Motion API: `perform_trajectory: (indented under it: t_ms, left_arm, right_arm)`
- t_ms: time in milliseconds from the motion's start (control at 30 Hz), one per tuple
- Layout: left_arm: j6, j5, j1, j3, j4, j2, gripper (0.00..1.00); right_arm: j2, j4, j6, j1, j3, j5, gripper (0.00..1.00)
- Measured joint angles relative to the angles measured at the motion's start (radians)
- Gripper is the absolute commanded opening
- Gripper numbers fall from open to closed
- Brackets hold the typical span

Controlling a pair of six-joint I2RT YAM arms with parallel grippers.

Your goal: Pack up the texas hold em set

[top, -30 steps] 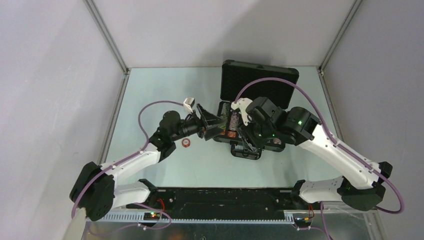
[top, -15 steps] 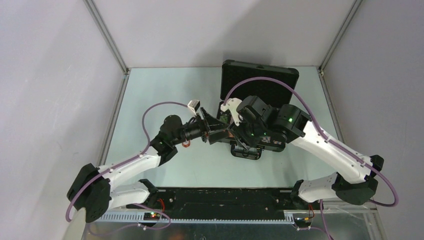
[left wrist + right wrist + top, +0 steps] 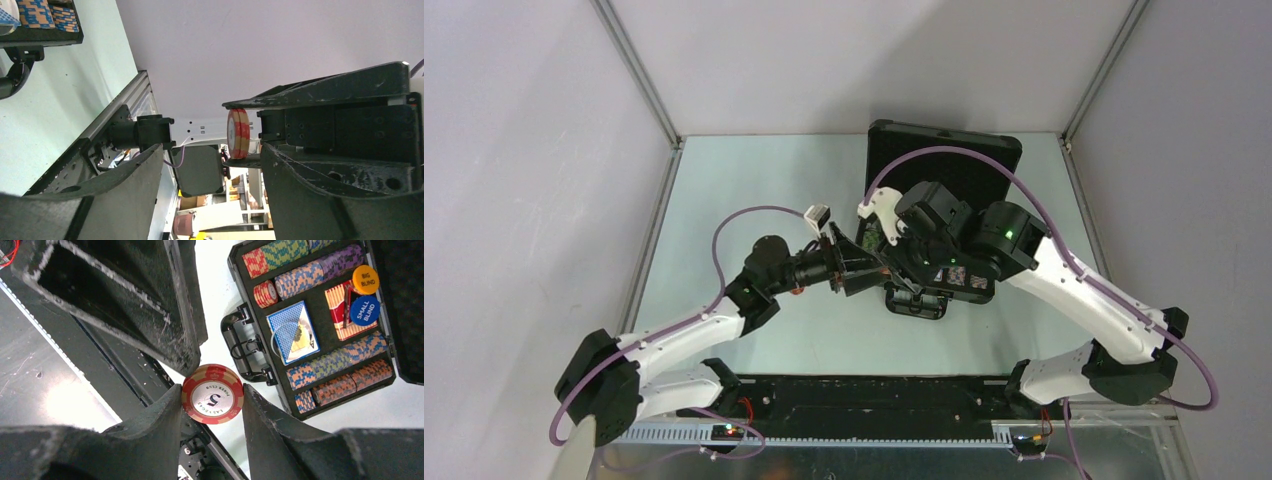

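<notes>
Edge to edge between the fingers of my right gripper point(image 3: 212, 395) sit small red-white round chips point(image 3: 212, 394), the face marked 5; the gripper is shut on them. In the left wrist view the chips point(image 3: 239, 134) show edge-on as a thin stack. They sit close by the right-hand finger of my left gripper point(image 3: 212, 150), which stands open around them without touching. Both grippers meet above the front left part of the black case point(image 3: 969, 292). The case lies open, with chip rows point(image 3: 320, 275), a blue card deck point(image 3: 292, 332) and a red-white card box point(image 3: 342, 307) inside.
The foam-lined lid point(image 3: 944, 160) stands tilted up at the back of the case. An orange Big Blind button point(image 3: 365, 279) and a blue Small Blind button point(image 3: 364, 310) rest on the card box. The case handle point(image 3: 245, 347) points toward the arms. Metal frame rails border the table.
My left gripper has moved right and my right gripper left, so they now meet. The left jaws have narrowed a little. The right grip on the chips is unchanged.
</notes>
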Motion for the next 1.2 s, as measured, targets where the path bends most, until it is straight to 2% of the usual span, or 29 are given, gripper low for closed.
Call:
perform_trajectory:
  t_ms: [467, 1200]
  left_arm:
    - [0.0, 0.003, -0.019, -0.008, 0.001, -0.013, 0.74]
    - [0.0, 0.0, -0.038, -0.011, 0.006, -0.016, 0.61]
  right_arm:
    - [0.047, -0.015, -0.033, 0.0, 0.055, -0.021, 0.0]
    - [0.063, -0.021, -0.034, 0.006, 0.055, -0.079, 0.0]
